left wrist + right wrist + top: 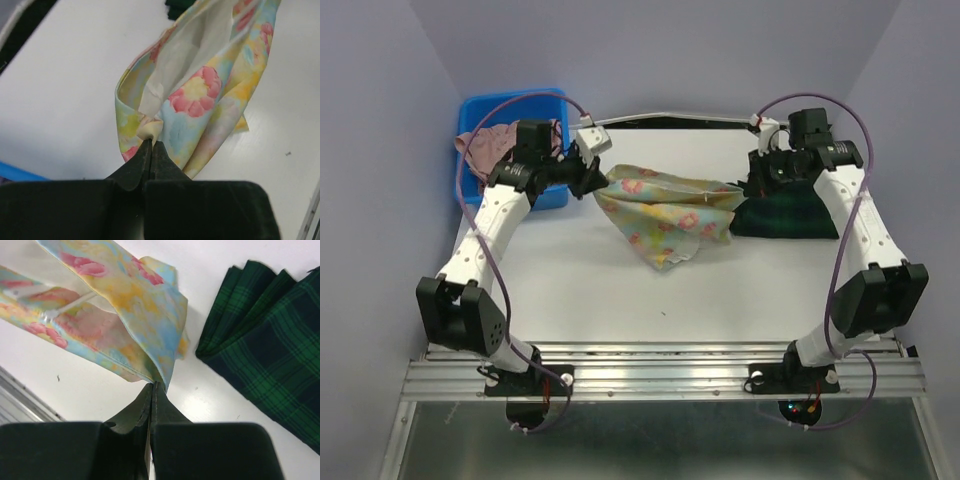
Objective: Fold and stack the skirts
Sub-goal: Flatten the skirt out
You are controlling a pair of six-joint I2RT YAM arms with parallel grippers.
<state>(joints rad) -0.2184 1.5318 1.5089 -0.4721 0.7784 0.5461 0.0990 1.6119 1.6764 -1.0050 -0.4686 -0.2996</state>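
Left gripper [151,142] and right gripper [152,385] each pinch the floral skirt [665,212], slung at 12 o'clock beside the plaid skirt [790,218] at 2; best lay it down taut and level.

My left gripper [151,142] and right gripper [152,385] both reach far forward, jaws pinched tight on the floral skirt [665,215].

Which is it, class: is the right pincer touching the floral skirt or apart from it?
Touching. The right wrist view shows the right pincer closed on a fold of the floral skirt.
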